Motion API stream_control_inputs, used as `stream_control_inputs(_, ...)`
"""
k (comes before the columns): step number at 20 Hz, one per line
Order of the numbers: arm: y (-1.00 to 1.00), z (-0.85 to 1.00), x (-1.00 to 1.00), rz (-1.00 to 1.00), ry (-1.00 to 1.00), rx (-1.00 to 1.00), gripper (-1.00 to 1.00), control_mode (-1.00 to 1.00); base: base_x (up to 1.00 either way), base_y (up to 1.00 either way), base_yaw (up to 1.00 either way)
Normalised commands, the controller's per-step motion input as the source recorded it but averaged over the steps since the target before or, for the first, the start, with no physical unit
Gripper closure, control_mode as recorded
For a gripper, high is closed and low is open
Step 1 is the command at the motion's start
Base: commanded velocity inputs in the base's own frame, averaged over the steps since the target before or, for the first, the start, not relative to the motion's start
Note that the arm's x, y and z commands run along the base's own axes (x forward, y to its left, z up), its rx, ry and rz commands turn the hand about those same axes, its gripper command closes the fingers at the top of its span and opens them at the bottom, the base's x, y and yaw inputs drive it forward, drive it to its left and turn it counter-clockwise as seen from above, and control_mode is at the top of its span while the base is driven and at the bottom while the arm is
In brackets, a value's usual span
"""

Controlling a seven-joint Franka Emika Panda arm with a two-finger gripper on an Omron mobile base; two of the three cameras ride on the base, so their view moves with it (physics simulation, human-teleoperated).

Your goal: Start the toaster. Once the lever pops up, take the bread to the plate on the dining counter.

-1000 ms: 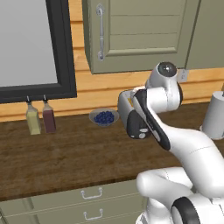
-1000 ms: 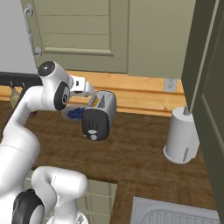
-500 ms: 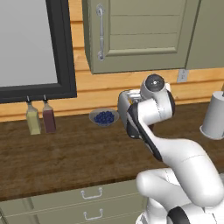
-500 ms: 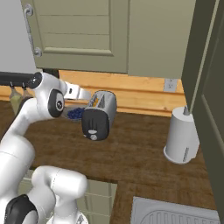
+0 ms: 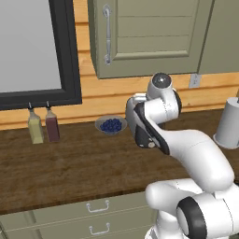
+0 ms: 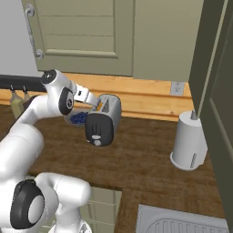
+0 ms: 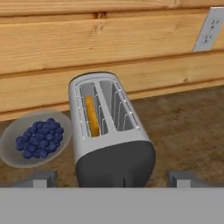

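Worktop's toaster between spread tool tips.

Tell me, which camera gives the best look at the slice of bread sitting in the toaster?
The hand view: it looks down into the toaster, where the bread stands edge-up in one slot. The right base view shows the toaster side-on, the bread in its slot visible but small. In the left base view the arm covers it.

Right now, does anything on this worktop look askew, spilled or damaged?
Nothing stands out. The toaster stands upright with the bread down in one slot, and the bowl of blueberries beside it is unspilled. The open gripper hangs above the toaster.
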Motion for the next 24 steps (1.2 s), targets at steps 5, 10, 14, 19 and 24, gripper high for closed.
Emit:
stream_control_inputs(5, 0.26, -0.29, 0.35, 0.00, 0.00, -0.09, -1.00, -1.00, 0.00, 0.00, 0.00)
stream_control_inputs(10, 0.16, -0.21, 0.05, 0.00, -0.06, -0.09, -1.00, -1.00, 0.00, 0.00, 0.00)
stream_control_inputs(14, -0.02, -0.01, 0.00, 0.00, -0.01, -0.01, -1.00, -1.00, 0.00, 0.00, 0.00)
stream_control_inputs(19, -0.28, 0.00, 0.00, 0.00, 0.00, 0.00, -1.00, -1.00, 0.00, 0.00, 0.00)
stream_control_inputs(24, -0.18, 0.00, 0.00, 0.00, 0.00, 0.00, -1.00, -1.00, 0.00, 0.00, 0.00)
